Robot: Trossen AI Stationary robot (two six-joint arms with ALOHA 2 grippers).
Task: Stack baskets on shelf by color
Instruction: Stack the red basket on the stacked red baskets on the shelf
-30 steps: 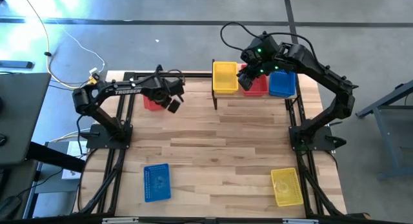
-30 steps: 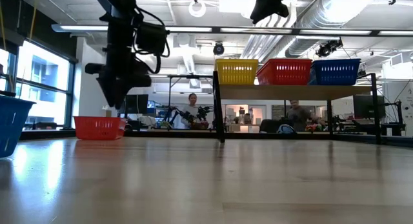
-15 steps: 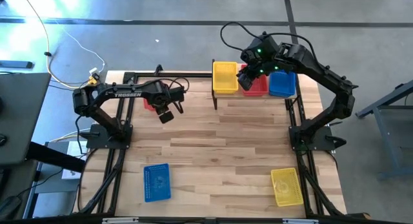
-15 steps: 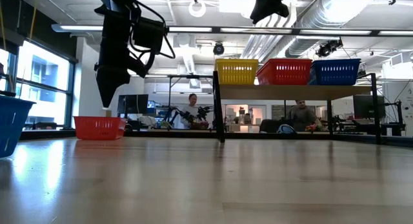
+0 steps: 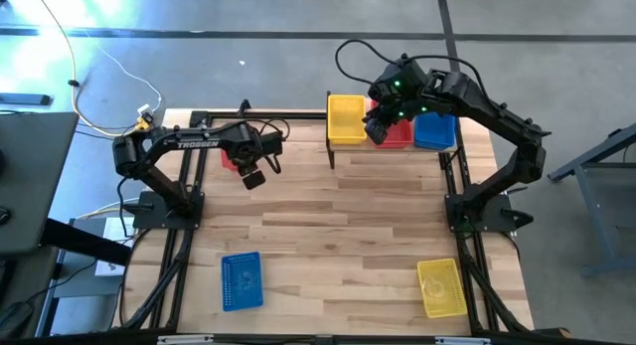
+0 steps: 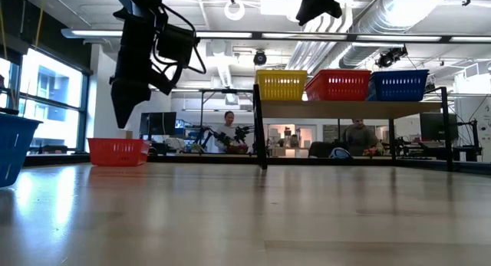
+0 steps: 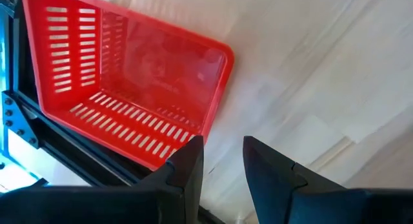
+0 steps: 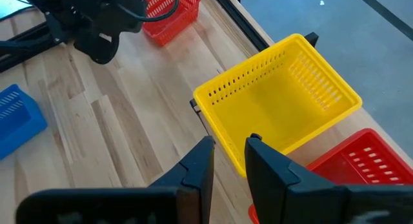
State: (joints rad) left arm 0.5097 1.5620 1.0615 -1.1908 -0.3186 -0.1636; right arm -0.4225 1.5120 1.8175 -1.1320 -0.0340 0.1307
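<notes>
A red basket (image 5: 232, 158) (image 7: 129, 88) rests on its bottom on the table at the far left. My left gripper (image 5: 253, 177) (image 6: 124, 119) hangs part open and empty just above it, at its near-right side, pointing down. The shelf (image 6: 353, 109) at the far right carries a yellow basket (image 5: 346, 119), a red basket (image 5: 396, 133) and a blue basket (image 5: 435, 129), side by side. My right gripper (image 5: 377, 132) hovers part open and empty above the shelf, between the yellow basket (image 8: 284, 101) and the shelf's red basket (image 8: 361, 166).
A blue basket (image 5: 241, 280) lies near the table's near-left corner and a yellow basket (image 5: 441, 287) near the near-right corner. The middle of the table is bare wood. People sit at desks in the room behind the table (image 6: 228, 128).
My left gripper has moved a little toward the near edge and tipped down, so that it now points down beside the red basket on the table. My right gripper has stayed where it was above the shelf. No basket has moved.
</notes>
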